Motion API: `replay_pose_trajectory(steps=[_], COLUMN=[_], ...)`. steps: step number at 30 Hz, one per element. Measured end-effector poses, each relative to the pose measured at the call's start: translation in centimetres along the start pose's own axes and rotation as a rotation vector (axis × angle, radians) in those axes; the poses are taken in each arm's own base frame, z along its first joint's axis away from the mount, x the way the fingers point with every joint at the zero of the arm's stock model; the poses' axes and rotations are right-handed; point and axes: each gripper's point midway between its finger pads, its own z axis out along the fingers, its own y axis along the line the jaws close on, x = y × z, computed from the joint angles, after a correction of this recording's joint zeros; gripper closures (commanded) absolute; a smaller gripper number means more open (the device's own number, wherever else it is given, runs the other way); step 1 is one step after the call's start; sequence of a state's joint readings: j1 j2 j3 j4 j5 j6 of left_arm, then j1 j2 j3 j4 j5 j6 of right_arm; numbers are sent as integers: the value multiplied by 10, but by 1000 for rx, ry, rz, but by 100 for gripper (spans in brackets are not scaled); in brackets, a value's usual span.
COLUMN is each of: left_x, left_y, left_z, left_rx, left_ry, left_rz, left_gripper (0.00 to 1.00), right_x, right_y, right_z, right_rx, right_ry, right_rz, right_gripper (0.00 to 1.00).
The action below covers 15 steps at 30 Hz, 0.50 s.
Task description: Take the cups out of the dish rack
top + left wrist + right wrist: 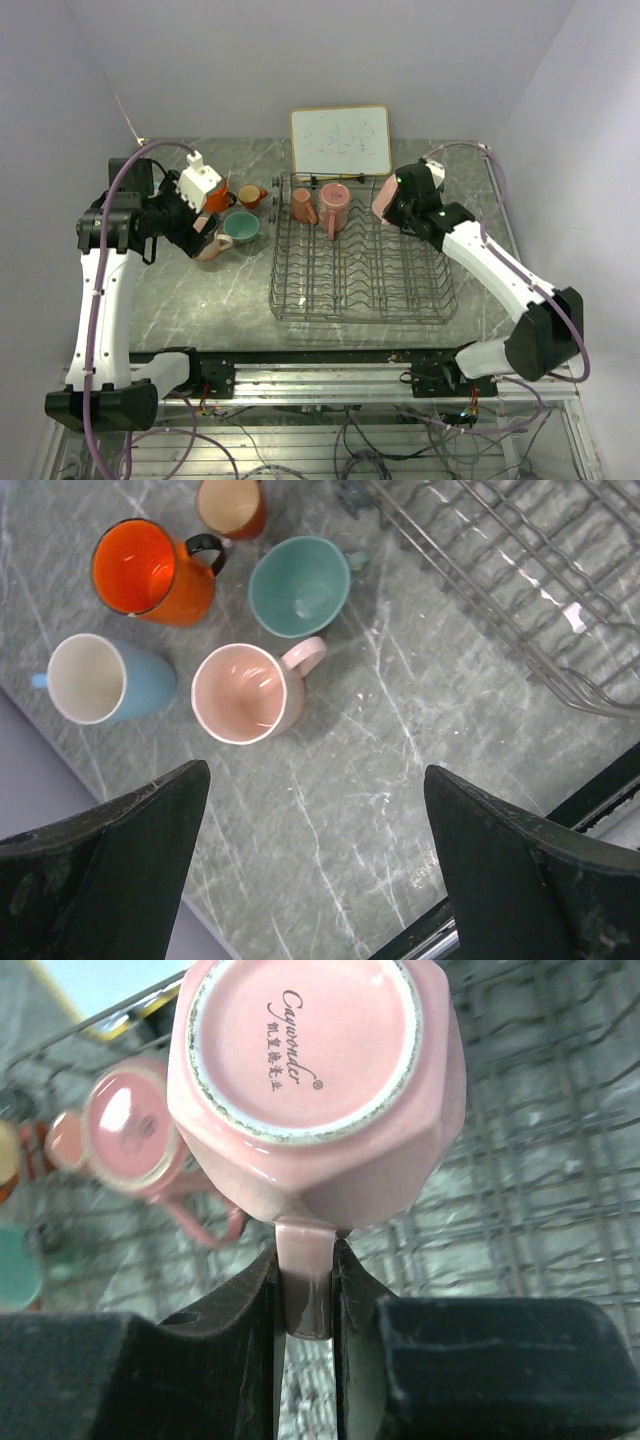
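Right tool (pixel 305 1295) pinches pink mug (pixel 315 1090) by handle (pixel 303 1245) over rack (pixel 530 1200); left tool (pixel 310 780) wide above five mugs (pixel 300 585).

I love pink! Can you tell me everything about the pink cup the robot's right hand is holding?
The pink cup looks glossy, like glazed pottery, with flat-sided walls. Its pale round bottom faces the wrist camera and carries a printed maker's mark. The right gripper pinches its handle between both fingers, holding it over the dish rack. Nothing else seems to touch it.
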<state>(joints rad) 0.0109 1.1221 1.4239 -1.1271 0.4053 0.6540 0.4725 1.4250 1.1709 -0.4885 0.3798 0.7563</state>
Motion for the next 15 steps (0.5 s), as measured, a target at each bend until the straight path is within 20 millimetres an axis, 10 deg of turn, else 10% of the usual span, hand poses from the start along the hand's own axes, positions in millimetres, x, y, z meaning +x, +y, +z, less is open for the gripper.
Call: replay_pose_trajectory(steps=[15], left_x=[-23], left_y=[-26], left_z=[6], left_rx=[71], left_ry=[-258], left_rz=[198], left_gripper=[1], right_x=[60], right_y=[135], right_z=[-132], right_rx=[-720], right_ry=[363], right_rz=[127], right_gripper=[100])
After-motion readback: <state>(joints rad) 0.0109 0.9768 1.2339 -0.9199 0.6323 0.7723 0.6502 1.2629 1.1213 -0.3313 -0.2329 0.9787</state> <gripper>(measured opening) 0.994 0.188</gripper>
